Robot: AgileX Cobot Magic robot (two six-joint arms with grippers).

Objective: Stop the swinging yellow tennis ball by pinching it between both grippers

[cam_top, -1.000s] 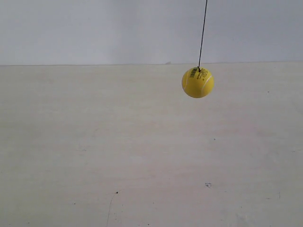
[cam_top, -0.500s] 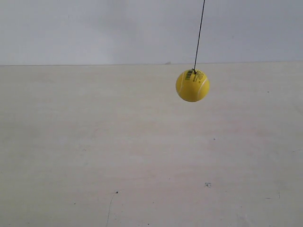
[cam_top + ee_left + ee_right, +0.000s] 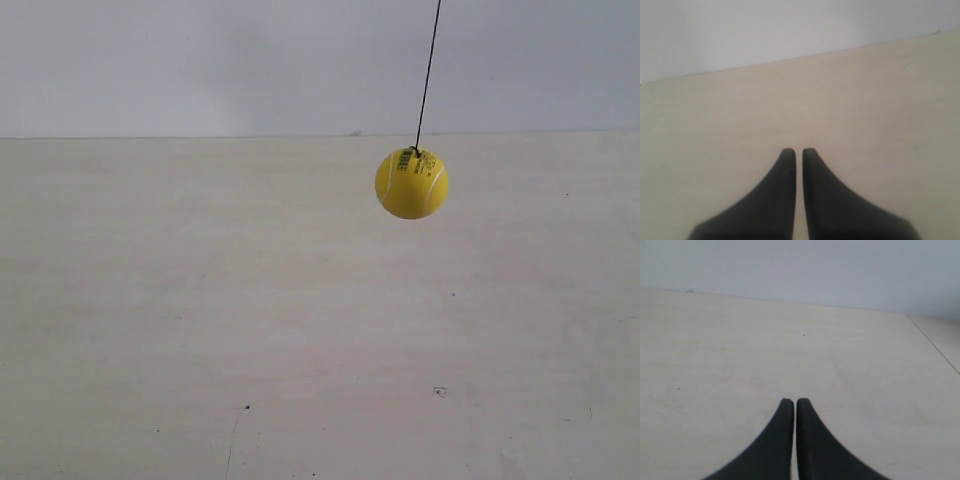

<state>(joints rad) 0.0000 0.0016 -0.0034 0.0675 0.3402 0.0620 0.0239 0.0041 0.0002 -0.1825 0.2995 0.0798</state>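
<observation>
A pale table (image 3: 200, 320) meets a plain wall (image 3: 200, 60). Above the table the yellow tennis ball (image 3: 411, 184) hangs free on a dark string (image 3: 428, 70). The left tool (image 3: 798, 152) and right tool (image 3: 792, 402) have jaws together, holding nothing. The ball is probably light and springy, so press opposite sides at mid-height.

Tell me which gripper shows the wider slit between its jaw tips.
The left gripper: a pale strip of table shows between its tips; on the right gripper they almost touch.
</observation>
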